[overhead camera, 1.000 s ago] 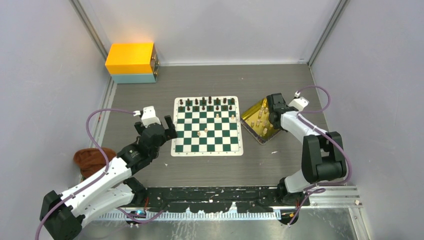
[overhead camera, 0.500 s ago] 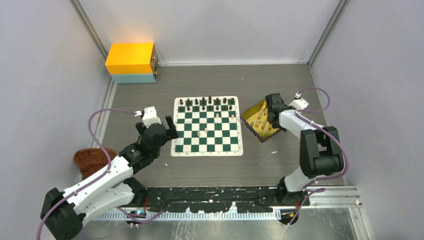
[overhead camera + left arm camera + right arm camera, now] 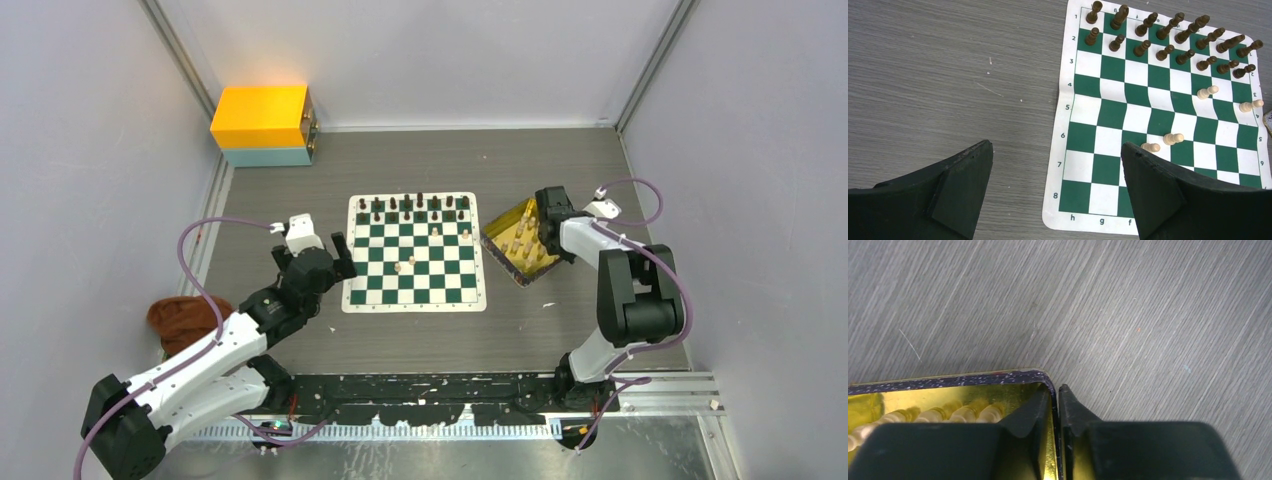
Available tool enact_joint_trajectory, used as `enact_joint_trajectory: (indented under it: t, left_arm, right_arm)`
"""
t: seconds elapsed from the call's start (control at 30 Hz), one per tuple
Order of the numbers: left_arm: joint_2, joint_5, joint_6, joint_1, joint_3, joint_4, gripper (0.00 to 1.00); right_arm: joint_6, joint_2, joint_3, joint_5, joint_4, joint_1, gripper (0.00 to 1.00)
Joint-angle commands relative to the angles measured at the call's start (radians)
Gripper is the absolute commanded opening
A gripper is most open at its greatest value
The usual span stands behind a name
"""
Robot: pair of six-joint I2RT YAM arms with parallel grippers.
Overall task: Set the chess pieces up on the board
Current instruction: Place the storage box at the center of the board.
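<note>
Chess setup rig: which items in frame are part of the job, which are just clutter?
Job:
board
dark pieces on its far rows
pale pieces on it and in the gold tray
right gripper, pinching the tray's wall
left gripper, open at the board's edge

Lying about:
yellow-and-teal box
brown cloth

A yellow box (image 3: 260, 117), a brown cloth (image 3: 180, 318) and a gold tray (image 3: 497, 243) lie on the grey table (image 3: 420, 160).

A robotics lab test cell: plain pale walls (image 3: 80, 150) on aluminium frame posts (image 3: 185, 55) enclose a grey wood-grain table (image 3: 420, 330), with a cabled left arm (image 3: 200, 360) and right arm (image 3: 630, 300) bolted to a metal rail (image 3: 450, 430).
</note>
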Motion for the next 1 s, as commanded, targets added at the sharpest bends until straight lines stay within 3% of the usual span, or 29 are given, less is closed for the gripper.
enact_joint_trajectory:
  t: [0.0, 0.03, 0.07, 0.57, 0.8, 0.97]
  left_arm:
    - [-0.003, -0.026, -0.018, -0.001, -0.002, 0.056, 1.0]
    - [-0.003, -0.026, -0.018, -0.001, -0.002, 0.057, 1.0]
    - [-0.002, -0.026, -0.018, 0.0, -0.001, 0.058, 1.0]
    - [0.021, -0.024, -0.006, -0.001, 0.004, 0.075, 1.0]
    - [0.037, -0.024, -0.005, -0.001, 0.007, 0.079, 1.0]
    - [0.038, -0.021, -0.008, -0.001, 0.006, 0.079, 1.0]
  right_arm:
    - [0.022, 0.018, 0.067, 0.001, -0.006, -0.012, 0.08]
    - [0.024, 0.021, 0.073, -0.005, -0.011, -0.014, 0.01]
    - [0.029, 0.024, 0.079, -0.009, -0.014, -0.018, 0.0]
    - [0.117, 0.051, 0.143, 0.016, -0.059, -0.029, 0.01]
    - [0.103, 0.076, 0.158, 0.02, -0.056, -0.03, 0.2]
    - [0.092, 0.07, 0.156, 0.019, -0.053, -0.031, 0.41]
